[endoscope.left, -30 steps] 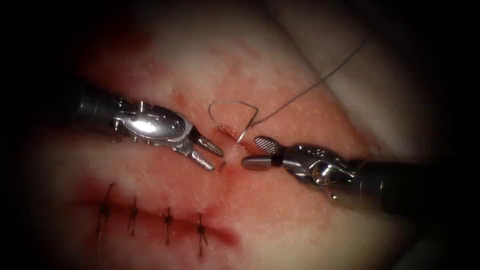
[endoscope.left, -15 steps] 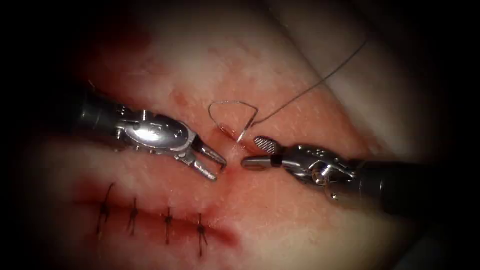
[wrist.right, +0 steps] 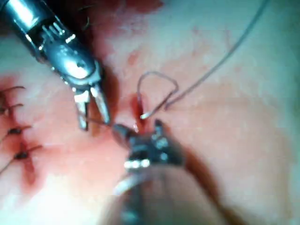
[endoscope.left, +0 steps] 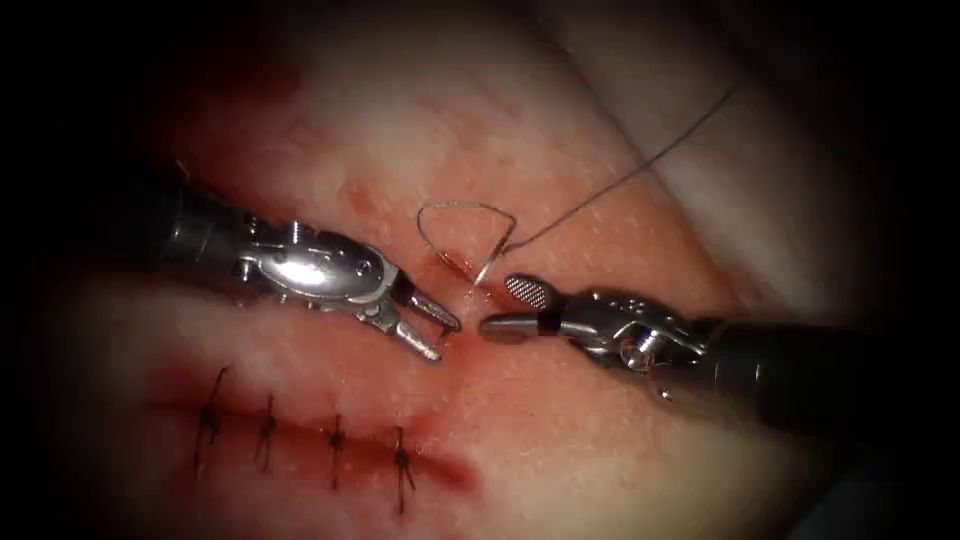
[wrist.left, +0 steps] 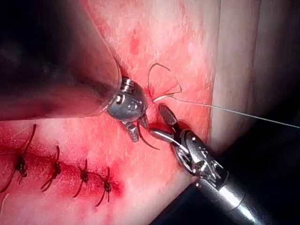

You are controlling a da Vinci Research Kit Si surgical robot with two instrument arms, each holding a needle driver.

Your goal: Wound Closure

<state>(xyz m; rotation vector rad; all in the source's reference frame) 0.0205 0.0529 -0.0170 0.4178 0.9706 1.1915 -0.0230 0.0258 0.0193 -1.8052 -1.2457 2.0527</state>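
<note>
Endoscope view, nearest me first: four dark knotted stitches (endoscope.left: 300, 440) already close a red line across the tissue (endoscope.left: 560, 460), so that stretch looks done. Beyond them the left tool (endoscope.left: 445, 338) has its fingers (endoscope.left: 420, 346) spread and holds nothing. Facing it, the right tool (endoscope.left: 498, 304) also has its fingers (endoscope.left: 530, 290) parted and empty. Between the two lies a short cut (endoscope.left: 455, 262), not yet tied. The needle (endoscope.left: 486, 266) sits in the tissue there, its bright tail end standing out just right of the cut. In the left wrist view a thin dark curve (wrist.left: 149, 140) beside the left tool's fingers is probably its point. The thread (endoscope.left: 462, 206) loops behind the tail and runs off up and right. I judge this stitch only half placed, with the knot still to come. I can read no writing or maker's mark.
</note>
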